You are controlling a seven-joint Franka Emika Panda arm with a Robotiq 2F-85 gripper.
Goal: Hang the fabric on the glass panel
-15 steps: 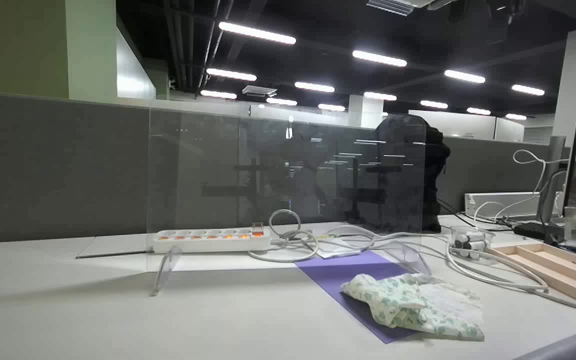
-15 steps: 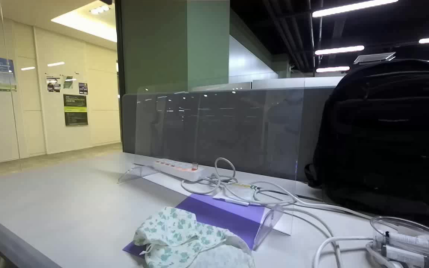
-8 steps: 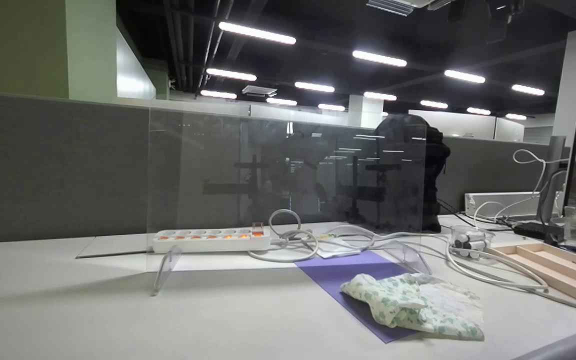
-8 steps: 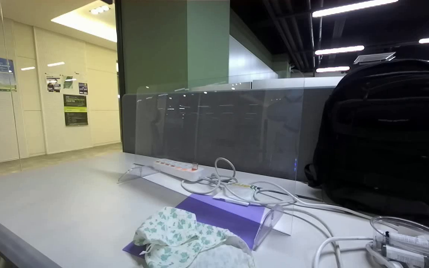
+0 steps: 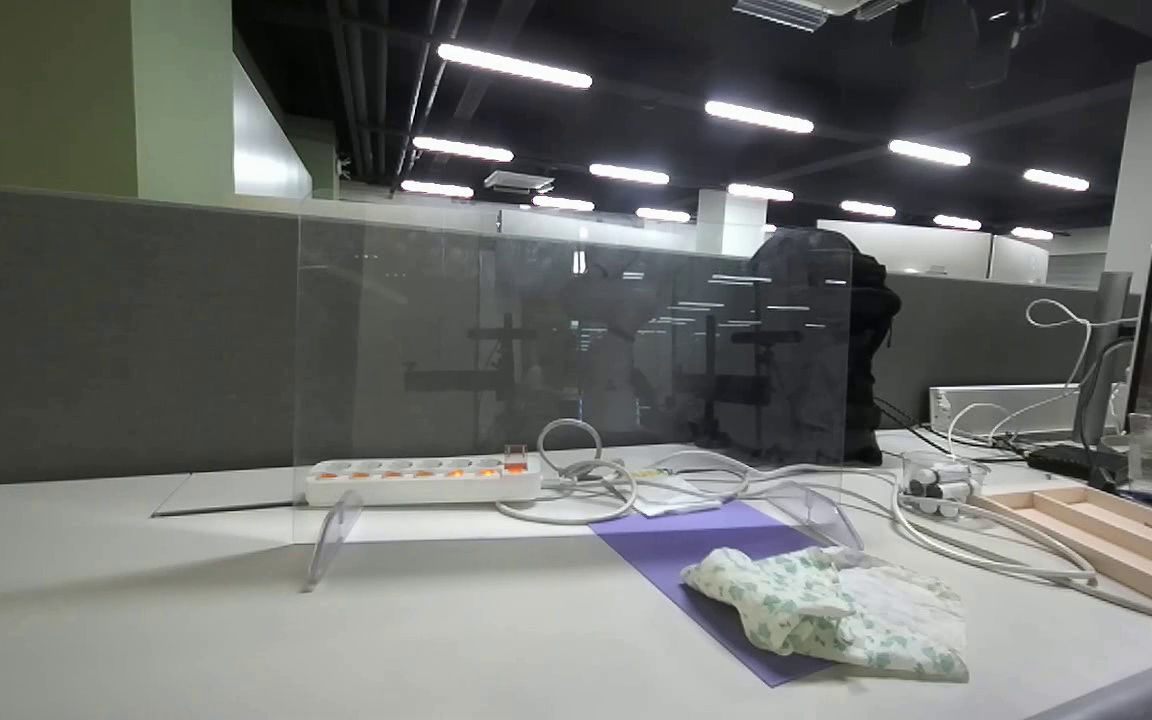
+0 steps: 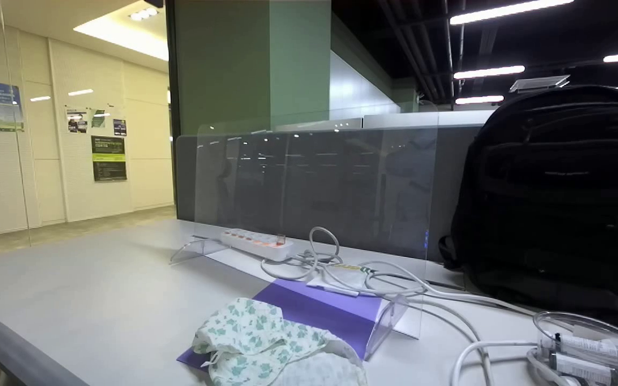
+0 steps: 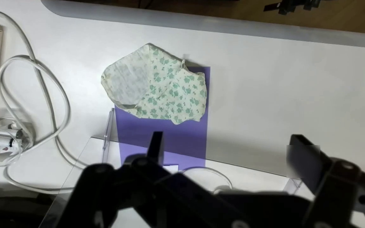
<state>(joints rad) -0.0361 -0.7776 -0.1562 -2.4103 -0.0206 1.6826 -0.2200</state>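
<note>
The fabric [image 5: 816, 610] is white with green leaf prints. It lies crumpled and partly folded, partly on a purple sheet, in front of the panel; it also shows in an exterior view [image 6: 266, 343] and the wrist view [image 7: 173, 91]. The clear glass panel [image 5: 576, 350] stands upright on clear feet, with nothing hung on it; it shows in an exterior view too [image 6: 314, 182]. My gripper [image 7: 227, 136] is open and empty, its fingers wide apart, high above the desk and apart from the fabric. In an exterior view it shows only dimly at the top edge [image 5: 946, 65].
The purple sheet [image 5: 676, 560] lies under the fabric and panel. A white power strip [image 5: 421, 482] and looped cables [image 5: 586, 490] lie behind the panel. A cup of small bottles [image 5: 941, 485], a wooden tray [image 5: 1106, 540] and a black backpack [image 6: 561, 209] stand nearby.
The fabric and panel have not moved. The dim gripper shape at an exterior view's top edge has shifted slightly left, and reflections in the panel have shifted a little.
</note>
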